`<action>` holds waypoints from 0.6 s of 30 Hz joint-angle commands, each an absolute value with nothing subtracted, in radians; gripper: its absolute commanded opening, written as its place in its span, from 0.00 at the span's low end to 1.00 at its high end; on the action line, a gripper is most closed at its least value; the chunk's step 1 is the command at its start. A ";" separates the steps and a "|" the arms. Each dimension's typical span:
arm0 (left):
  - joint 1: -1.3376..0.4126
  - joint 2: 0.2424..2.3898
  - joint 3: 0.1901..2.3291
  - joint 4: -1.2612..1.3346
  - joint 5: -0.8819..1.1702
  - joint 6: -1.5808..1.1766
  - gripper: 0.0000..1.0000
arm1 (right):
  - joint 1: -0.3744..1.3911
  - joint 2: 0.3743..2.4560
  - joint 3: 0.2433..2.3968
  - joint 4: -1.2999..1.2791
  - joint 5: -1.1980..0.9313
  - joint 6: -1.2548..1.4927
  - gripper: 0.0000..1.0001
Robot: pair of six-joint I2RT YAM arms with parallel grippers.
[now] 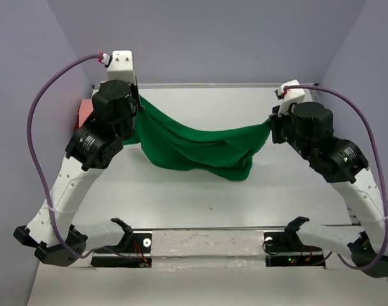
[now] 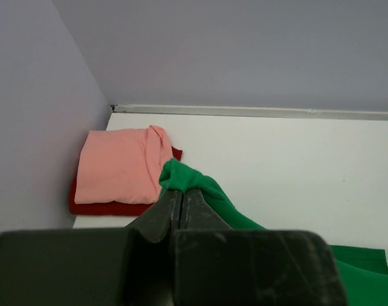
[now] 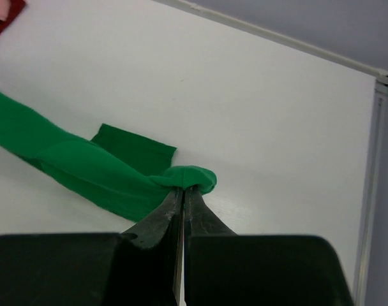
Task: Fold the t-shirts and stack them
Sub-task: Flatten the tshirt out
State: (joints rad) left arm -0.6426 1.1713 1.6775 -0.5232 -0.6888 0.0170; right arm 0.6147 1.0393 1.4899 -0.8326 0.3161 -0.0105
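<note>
Shirts counted from the top view: one green t-shirt (image 1: 194,143) strung between two grippers, its low middle sagging onto the table (image 1: 213,204). Left gripper (image 1: 138,107) at the green t-shirt's left end, right gripper (image 1: 271,125) at its right end, jaws hidden here.

Left wrist view: fingers clamped tight on a green corner. Adds, left of the green t-shirt, one salmon pink t-shirt (image 2: 117,166) folded atop one dark red t-shirt (image 2: 98,207).

Right wrist view: fingers pinched on the opposite green corner.
</note>
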 commanded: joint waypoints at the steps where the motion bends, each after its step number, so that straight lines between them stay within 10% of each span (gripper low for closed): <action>1: -0.549 1.215 1.674 -0.509 -0.580 -0.047 0.00 | 0.606 1.029 1.483 -0.798 0.576 -0.021 0.00; 18: -0.509 1.207 1.730 -0.580 -0.695 -0.078 0.00 | 0.612 0.836 1.385 -0.724 0.871 -0.103 0.00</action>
State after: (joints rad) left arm -0.4877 1.2774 1.6791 -0.5922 -0.6132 -0.0849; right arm 0.5972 0.8330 1.3769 -0.7696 0.8093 -0.0902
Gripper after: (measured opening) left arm 0.018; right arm 0.014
